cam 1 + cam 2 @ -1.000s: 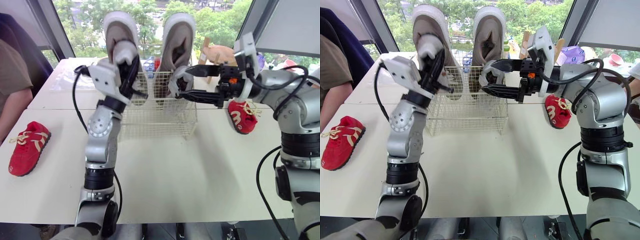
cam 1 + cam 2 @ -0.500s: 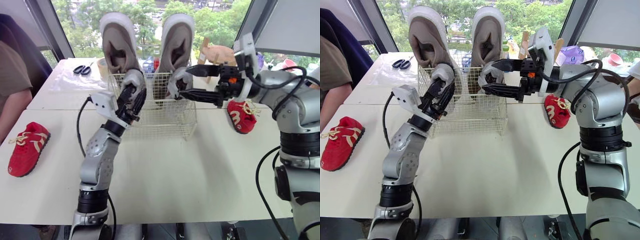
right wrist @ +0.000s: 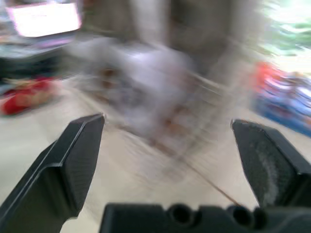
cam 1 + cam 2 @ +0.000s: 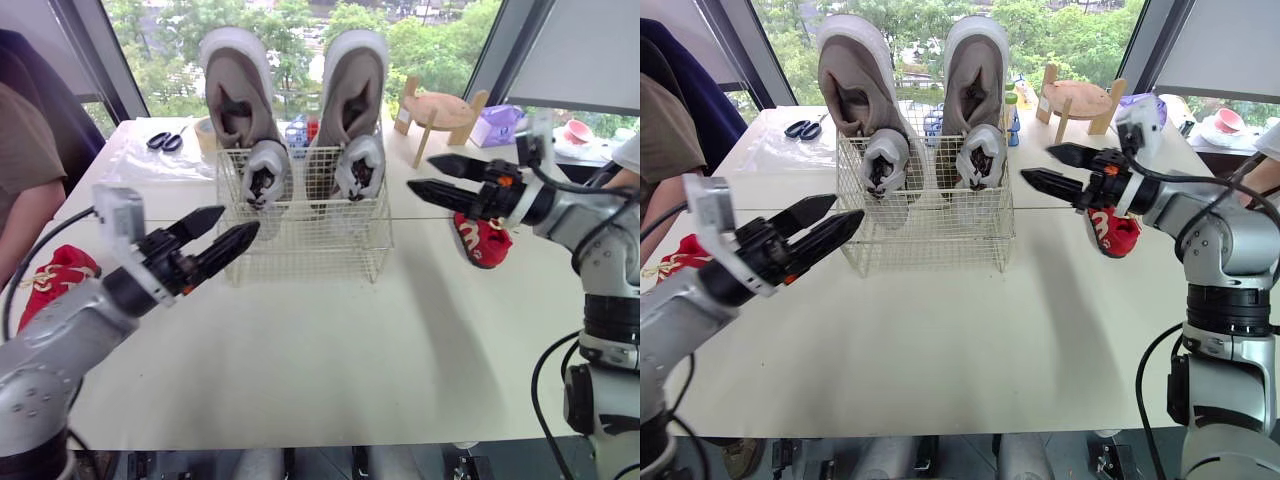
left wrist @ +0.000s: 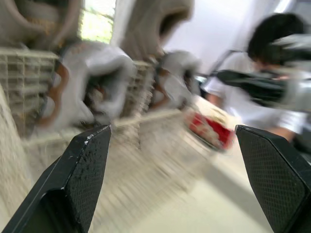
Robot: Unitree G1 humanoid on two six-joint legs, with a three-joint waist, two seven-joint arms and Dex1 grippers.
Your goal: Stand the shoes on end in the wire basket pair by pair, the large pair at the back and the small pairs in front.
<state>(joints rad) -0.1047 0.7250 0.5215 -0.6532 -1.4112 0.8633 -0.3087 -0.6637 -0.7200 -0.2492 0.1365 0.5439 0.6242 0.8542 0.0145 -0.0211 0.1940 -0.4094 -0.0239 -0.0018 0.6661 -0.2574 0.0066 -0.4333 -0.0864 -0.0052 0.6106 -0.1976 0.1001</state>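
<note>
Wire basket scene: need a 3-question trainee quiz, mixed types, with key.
1. True or false: the left gripper and the right gripper are both shut.
2. Where does the small grey pair stand? A) in the wire basket, in front of the large pair; B) outside the basket; C) behind the large pair.
3. What colour is the loose shoe lying just beyond the right gripper?
Key: 1 false; 2 A; 3 red.
</note>
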